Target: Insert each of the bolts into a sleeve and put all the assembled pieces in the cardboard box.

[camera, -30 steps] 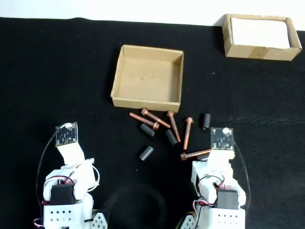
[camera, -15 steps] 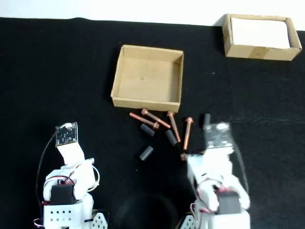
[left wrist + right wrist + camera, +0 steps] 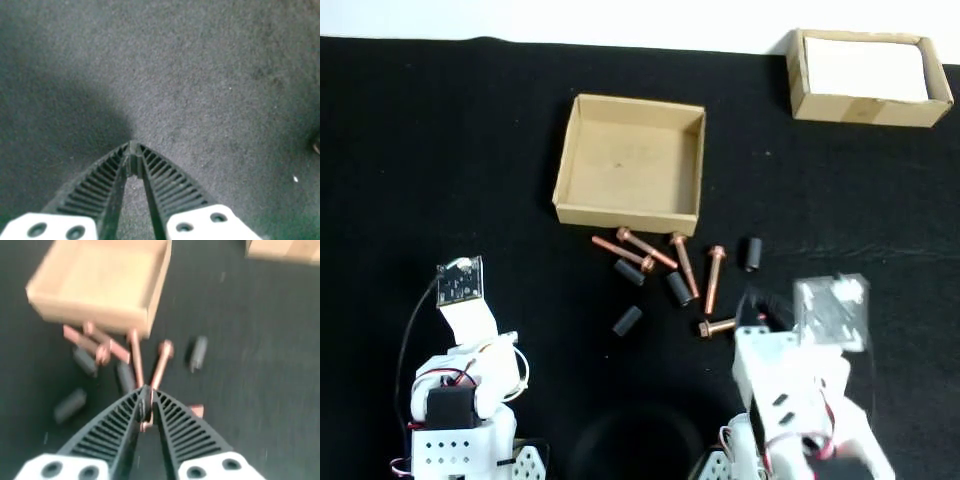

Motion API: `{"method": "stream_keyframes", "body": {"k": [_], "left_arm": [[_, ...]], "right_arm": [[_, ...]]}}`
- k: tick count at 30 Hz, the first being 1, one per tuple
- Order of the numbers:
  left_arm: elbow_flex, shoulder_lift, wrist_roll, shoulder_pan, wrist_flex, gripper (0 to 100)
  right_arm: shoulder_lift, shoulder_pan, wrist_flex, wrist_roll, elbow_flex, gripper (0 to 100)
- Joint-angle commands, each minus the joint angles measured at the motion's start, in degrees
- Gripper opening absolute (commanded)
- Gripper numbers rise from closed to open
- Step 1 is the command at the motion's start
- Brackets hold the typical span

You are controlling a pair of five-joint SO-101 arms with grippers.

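Up close: left claw (image 3: 131, 147) closed, empty, over cloth (image 3: 200, 75); right claw (image 3: 146, 390) closed facing bolts (image 3: 161, 362).

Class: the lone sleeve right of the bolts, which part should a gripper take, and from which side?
Take the sleeve across its middle, straight down from above. It is a short cylinder lying on its side, so the jaws should close on its curved flanks, not its ends. It lies apart from the nearest bolt, so both flanks are free.
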Motion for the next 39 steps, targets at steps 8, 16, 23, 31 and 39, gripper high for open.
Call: {"method": "stream_keyframes", "body": {"k": [8, 16, 23, 31, 39], "left_arm": [[0.84, 0.04, 0.26, 8.04, -0.26, 3], [0.22, -0.04, 0.18, 6.90, -0.53, 4], [-4.62, 0.40, 0.44, 3.56, -0.70, 24], [-8.92, 3.12, 0.53, 3.56, 0.44, 29], [-36.35, 34.07, 0.35, 4.97, 5.89, 29]], "right_arm": [[30.02, -0.13, 8.57, -0.53, -12.09, 0.9], [35.12, -0.22, -1.80, -0.53, -10.24, 0.9], [35.12, -0.22, -9.36, -0.53, -3.21, 0.9], [35.74, 0.04, -5.67, -9.93, -2.77, 0.9], [38.37, 0.04, -5.49, -10.02, -2.68, 0.9]]}}
